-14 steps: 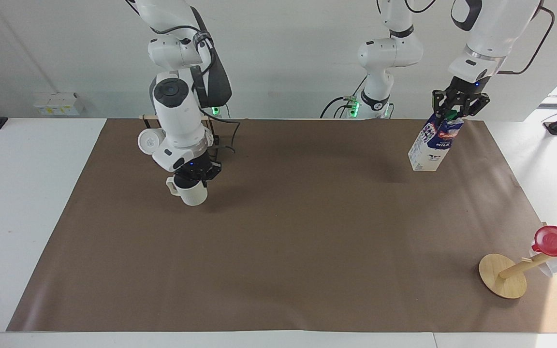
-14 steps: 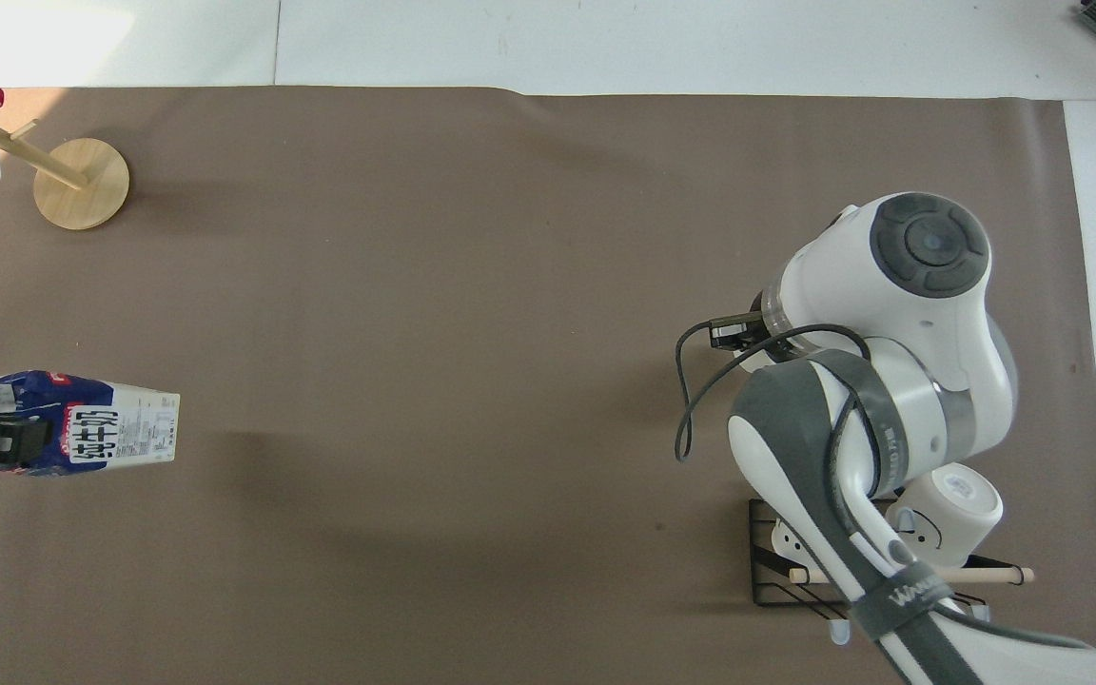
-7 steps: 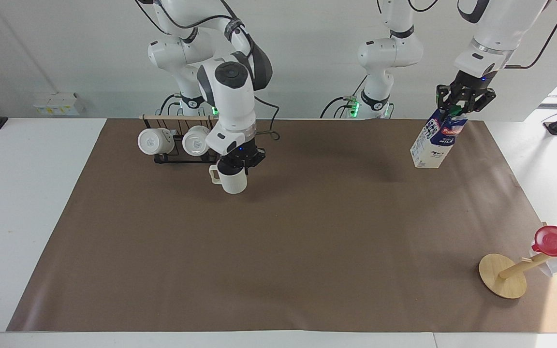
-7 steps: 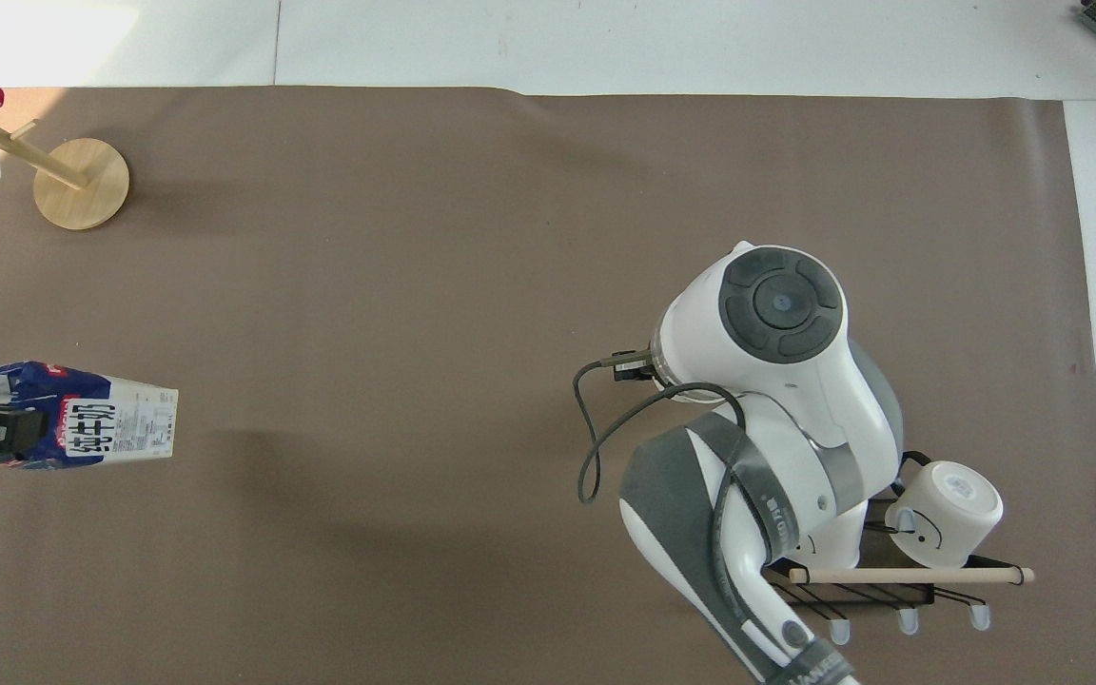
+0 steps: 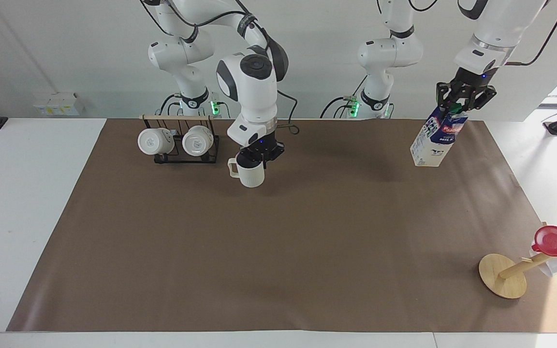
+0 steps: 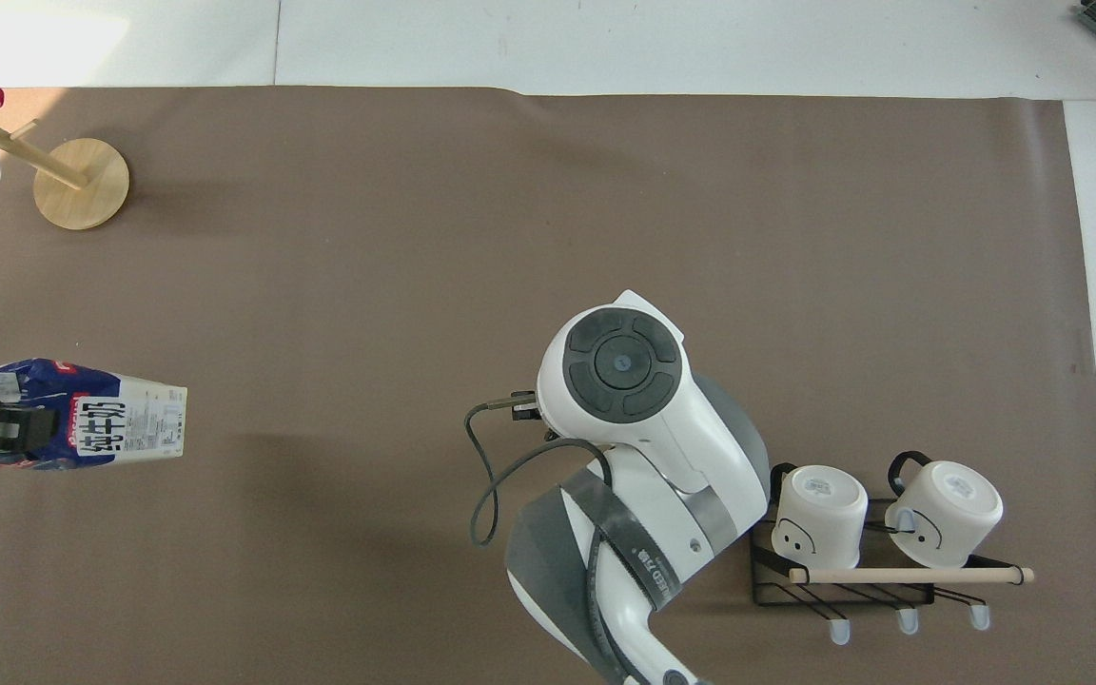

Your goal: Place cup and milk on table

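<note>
Nearest the robots, toward the right arm's end of the table [image 5: 27,193], the black wire rack [image 5: 182,153] holds two white mugs [image 5: 156,141]; both now show in full, where a second ago the right arm covered the rack.

Just beside the rack, the right gripper [image 5: 257,157] is clamped from above on the rim of the cup [image 5: 249,175]. The cup hangs upright, handle toward the rack, over the brown paper sheet [image 5: 278,251]. Whether its base touches the paper cannot be told. Over the last second the cup has travelled away from the rack toward the table's middle. Judgement: the carry is under way and the set-down is not yet done.

Toward the left arm's end, the left gripper [image 5: 462,104] is closed on the top of the milk [image 5: 434,140], at the green cap. The carton leans, appears clear of the paper, and has shifted only slightly from the earlier frames. Judgement: it also awaits lowering.

Farthest from the robots, at the left arm's end, lies the wooden disc with a peg [image 5: 503,275], a red mug at the peg's tip; unchanged.
</note>
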Motion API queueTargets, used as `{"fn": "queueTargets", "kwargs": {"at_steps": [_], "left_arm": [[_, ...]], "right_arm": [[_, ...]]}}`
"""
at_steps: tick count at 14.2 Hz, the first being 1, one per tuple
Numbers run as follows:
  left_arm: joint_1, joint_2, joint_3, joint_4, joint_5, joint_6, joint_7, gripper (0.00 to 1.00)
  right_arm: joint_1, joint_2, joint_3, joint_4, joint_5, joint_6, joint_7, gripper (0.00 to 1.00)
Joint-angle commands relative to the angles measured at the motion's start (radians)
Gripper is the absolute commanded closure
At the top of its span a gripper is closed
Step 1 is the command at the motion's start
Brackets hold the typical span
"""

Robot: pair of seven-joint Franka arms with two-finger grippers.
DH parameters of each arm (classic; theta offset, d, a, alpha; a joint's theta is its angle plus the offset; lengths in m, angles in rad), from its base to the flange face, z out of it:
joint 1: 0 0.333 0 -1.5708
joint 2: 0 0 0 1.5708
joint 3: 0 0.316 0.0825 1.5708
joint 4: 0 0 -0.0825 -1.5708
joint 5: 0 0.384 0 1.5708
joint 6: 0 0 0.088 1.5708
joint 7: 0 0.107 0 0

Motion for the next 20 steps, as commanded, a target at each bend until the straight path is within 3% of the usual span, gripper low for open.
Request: {"fn": "queueTargets", "kwargs": {"at_steps": [1,4,6,17,18,20], "left_arm": [[-0.046,0.016,0.002,0.031,-0.006,-0.029,-0.068,0.57],[-0.082,0.016,0.002,0.031,-0.006,-0.029,-0.123,0.58],[-0.089,0.016,0.002,0.031,-0.006,-0.026,-0.139,0.58],[-0.089,0.012,0.001,0.019,-0.008,-0.015,-0.156,0.59],[-0.089,0.012,0.002,0.019,-0.008,-0.013,-0.156,0.59],[-0.089,0.012,0.001,0.017,-0.008,-0.013,-0.156,0.59]], "right_arm": [[0.069,0.087,-0.001,0.091,0.002,0.009,0.067,1.00],[0.110,0.175,-0.001,0.208,-0.004,0.005,0.147,1.00],[0.159,0.210,-0.003,0.228,-0.005,0.011,0.179,1.00],[0.221,0.255,-0.003,0.225,-0.054,0.057,0.199,1.00],[0.219,0.256,-0.003,0.223,-0.054,0.072,0.204,0.98],[0.221,0.256,-0.003,0.205,-0.050,0.099,0.219,0.77]]}}
